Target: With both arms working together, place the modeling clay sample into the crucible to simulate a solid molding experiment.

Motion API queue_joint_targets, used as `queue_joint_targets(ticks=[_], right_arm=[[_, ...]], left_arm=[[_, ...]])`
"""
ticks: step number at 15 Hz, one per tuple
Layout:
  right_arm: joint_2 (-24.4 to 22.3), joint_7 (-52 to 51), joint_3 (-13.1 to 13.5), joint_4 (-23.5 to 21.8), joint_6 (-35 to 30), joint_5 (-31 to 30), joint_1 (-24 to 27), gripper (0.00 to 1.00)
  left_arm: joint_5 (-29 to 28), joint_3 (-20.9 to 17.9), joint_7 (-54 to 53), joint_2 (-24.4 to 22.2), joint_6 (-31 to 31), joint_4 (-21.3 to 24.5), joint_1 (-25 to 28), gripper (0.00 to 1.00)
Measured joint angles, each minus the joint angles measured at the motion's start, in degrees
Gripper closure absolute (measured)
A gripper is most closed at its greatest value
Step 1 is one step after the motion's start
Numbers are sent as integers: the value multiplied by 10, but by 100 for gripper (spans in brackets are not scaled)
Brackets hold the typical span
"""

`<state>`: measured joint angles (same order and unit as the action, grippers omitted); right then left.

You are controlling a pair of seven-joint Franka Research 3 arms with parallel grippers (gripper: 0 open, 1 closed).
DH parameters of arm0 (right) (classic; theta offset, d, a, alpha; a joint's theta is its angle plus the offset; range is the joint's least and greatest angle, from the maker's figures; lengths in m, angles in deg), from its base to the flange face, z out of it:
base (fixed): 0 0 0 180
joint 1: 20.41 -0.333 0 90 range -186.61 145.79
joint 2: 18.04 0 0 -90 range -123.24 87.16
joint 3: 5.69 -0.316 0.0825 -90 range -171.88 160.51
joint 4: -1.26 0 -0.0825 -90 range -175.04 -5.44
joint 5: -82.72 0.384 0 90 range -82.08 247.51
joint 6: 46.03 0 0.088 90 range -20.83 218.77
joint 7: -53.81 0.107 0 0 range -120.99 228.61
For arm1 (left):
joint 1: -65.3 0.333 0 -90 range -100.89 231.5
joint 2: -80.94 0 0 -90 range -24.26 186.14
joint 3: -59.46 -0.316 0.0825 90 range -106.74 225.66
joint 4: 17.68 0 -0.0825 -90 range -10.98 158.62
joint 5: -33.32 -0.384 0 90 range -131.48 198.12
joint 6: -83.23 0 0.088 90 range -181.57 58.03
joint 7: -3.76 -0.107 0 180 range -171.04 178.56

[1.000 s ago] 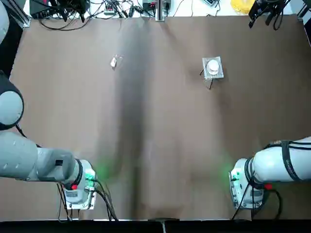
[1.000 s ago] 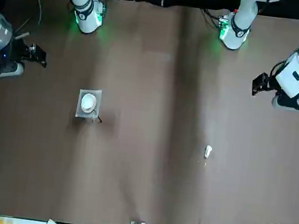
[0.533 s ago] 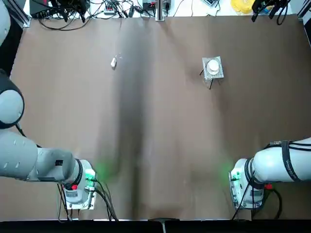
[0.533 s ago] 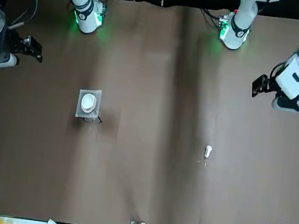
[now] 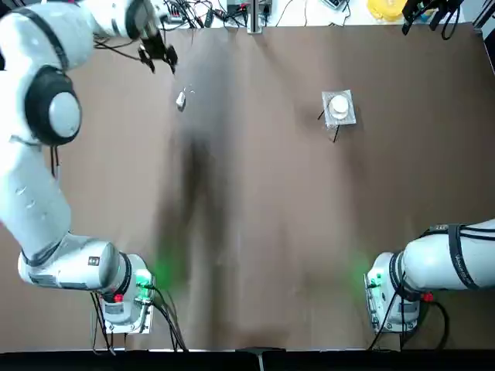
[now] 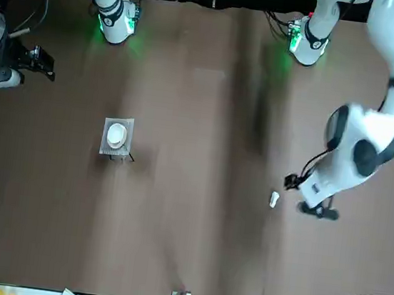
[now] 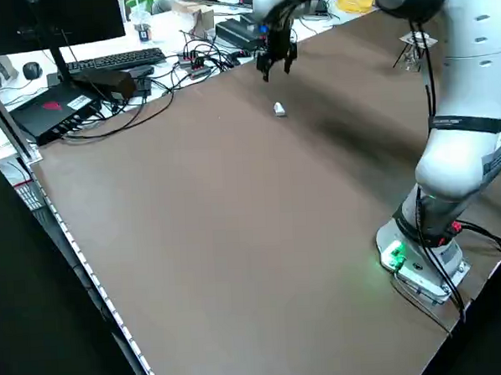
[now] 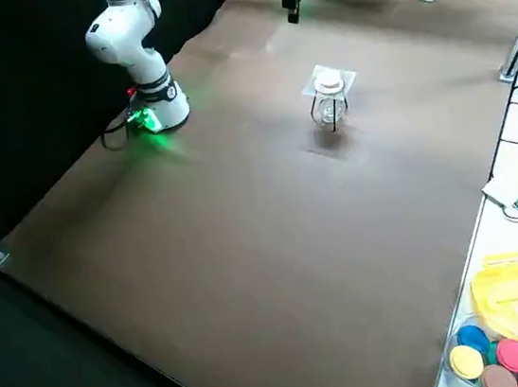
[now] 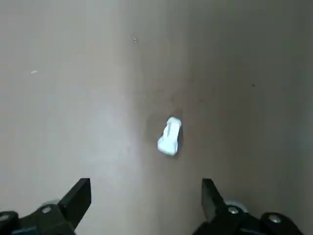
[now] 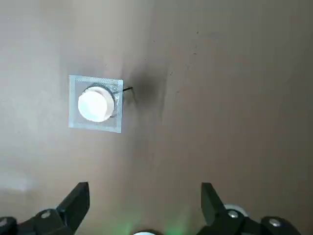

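We see the table [image 5: 255, 232], brown and wide, carrying all items. The left arm [image 5: 35, 116] reaches across to the table's far left corner region; the right arm's base [image 5: 390, 297] stands at the near right edge.

The left tool [image 5: 158, 56] hangs over the far left part of the table, its two fingers [image 9: 78, 198] spread wide apart and holding nothing. The clay [image 5: 181, 99] lies on the bare table just beside this tool, a little nearer the robot and slightly toward the table's middle. In the left wrist view the clay [image 9: 170, 136] sits ahead of the spread fingers, roughly centred between them, not touching either.

The right tool [image 6: 31, 61] hovers high over the right part of the table, fingers [image 10: 76, 200] also spread wide and empty.

The mesh [image 5: 339, 108] rests on a small wire stand [image 8: 329, 113] at the far right of centre. The crucible [image 5: 339, 104] sits upright on the middle of the mesh, well apart from the clay and from both tools.
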<state>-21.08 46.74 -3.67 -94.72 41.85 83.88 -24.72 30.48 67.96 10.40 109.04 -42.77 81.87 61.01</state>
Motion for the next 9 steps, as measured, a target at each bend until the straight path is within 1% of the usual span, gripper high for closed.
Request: queue_joint_targets(ticks=[2, 5, 8, 9], right_arm=[[0, 0, 0, 1, 0, 0, 0, 0], [-2, 0, 1, 2, 0, 0, 0, 0], [-2, 0, 1, 2, 0, 0, 0, 0], [-2, 0, 1, 2, 0, 0, 0, 0]], left_arm=[[-12, 0, 0, 44, -57, 10, -3, 0], [-15, 1, 0, 77, -119, 28, -7, 0], [-15, 1, 1, 96, -151, 31, -17, 2], [-15, 1, 2, 98, -153, 31, -20, 7]])
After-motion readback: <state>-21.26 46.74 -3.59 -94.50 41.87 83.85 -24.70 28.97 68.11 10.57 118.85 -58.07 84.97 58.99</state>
